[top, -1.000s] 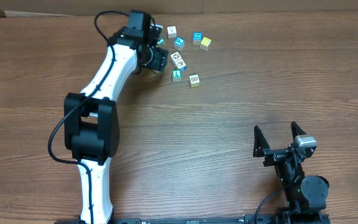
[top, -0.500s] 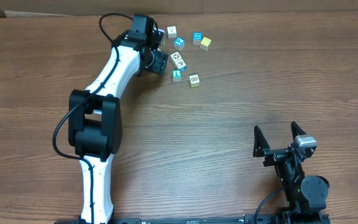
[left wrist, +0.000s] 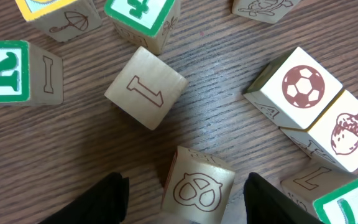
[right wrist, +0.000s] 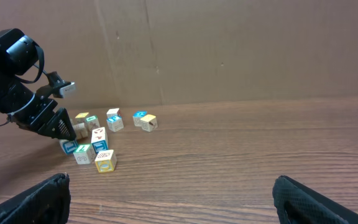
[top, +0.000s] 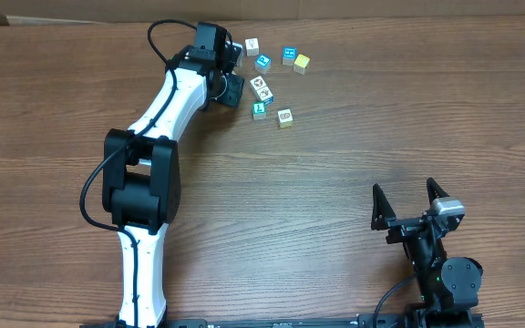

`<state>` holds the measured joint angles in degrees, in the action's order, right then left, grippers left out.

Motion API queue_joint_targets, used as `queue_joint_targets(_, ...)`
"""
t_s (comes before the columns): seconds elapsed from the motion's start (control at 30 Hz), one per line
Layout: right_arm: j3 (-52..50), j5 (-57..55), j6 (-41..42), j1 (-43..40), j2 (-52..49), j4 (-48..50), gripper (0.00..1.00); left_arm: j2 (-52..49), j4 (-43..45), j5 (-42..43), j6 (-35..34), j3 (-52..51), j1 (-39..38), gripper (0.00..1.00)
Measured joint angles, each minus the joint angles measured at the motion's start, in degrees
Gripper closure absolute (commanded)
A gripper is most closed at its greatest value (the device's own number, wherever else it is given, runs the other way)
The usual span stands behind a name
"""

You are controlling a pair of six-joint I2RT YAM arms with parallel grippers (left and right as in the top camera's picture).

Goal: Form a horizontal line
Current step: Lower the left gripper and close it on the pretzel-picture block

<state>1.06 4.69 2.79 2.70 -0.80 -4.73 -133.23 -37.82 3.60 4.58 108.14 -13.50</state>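
Note:
Several small wooden picture blocks (top: 261, 88) lie scattered at the table's far middle. My left gripper (top: 230, 85) is at the left edge of this cluster. In the left wrist view it is open (left wrist: 188, 202), with a pretzel block (left wrist: 199, 185) between its fingers and gaps on both sides. Around it lie an "I" block (left wrist: 145, 87), a green R block (left wrist: 8, 71), a soccer-ball block (left wrist: 296, 87) and an acorn block (left wrist: 340, 132). My right gripper (top: 410, 206) is open and empty near the front right, far from the blocks (right wrist: 104, 160).
A brown cardboard wall (right wrist: 229, 50) stands behind the table's far edge. The left arm (top: 167, 100) stretches diagonally across the left half of the table. Bare wood (top: 354, 182) lies between the blocks and the right gripper.
The left arm has shifted slightly to the right, bringing its gripper a little closer into the block cluster. The right arm and the blocks have not moved.

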Motion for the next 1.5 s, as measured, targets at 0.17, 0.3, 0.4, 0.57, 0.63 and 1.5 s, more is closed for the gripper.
queue_joint_targets(0.17, 0.0, 0.0, -0.02, 0.0, 0.0, 0.02, 0.0, 0.0, 0.17, 0.0, 0.0, 0.0, -0.04, 0.43)
queue_joint_targets(0.3, 0.0, 0.0, -0.02, 0.0, 0.0, 0.02, 0.0, -0.09, 0.39, 0.0, 0.09, 0.0, -0.04, 0.44)
queue_joint_targets(0.4, 0.0, 0.0, 0.0, 0.02, 0.0, 0.02, 0.0, -0.63, 0.61, 0.0, 0.07, 0.0, -0.04, 0.44)
queue_joint_targets(0.57, 0.0, 0.0, 0.0, 0.0, 0.0, 0.0, 0.0, -2.36, 0.59, -0.02, 0.07, -0.09, -0.04, 0.45)
queue_joint_targets(0.63, 0.0, 0.02, -0.02, 0.0, 0.0, 0.02, 0.0, -2.73, 0.61, -0.02, 0.07, -0.11, -0.04, 0.47)
queue_joint_targets(1.5, 0.0, 0.0, 0.0, 0.0, 0.0, 0.0, 0.0, -2.8, 2.71, -0.04, -0.83, -0.11, -0.48, 0.62)
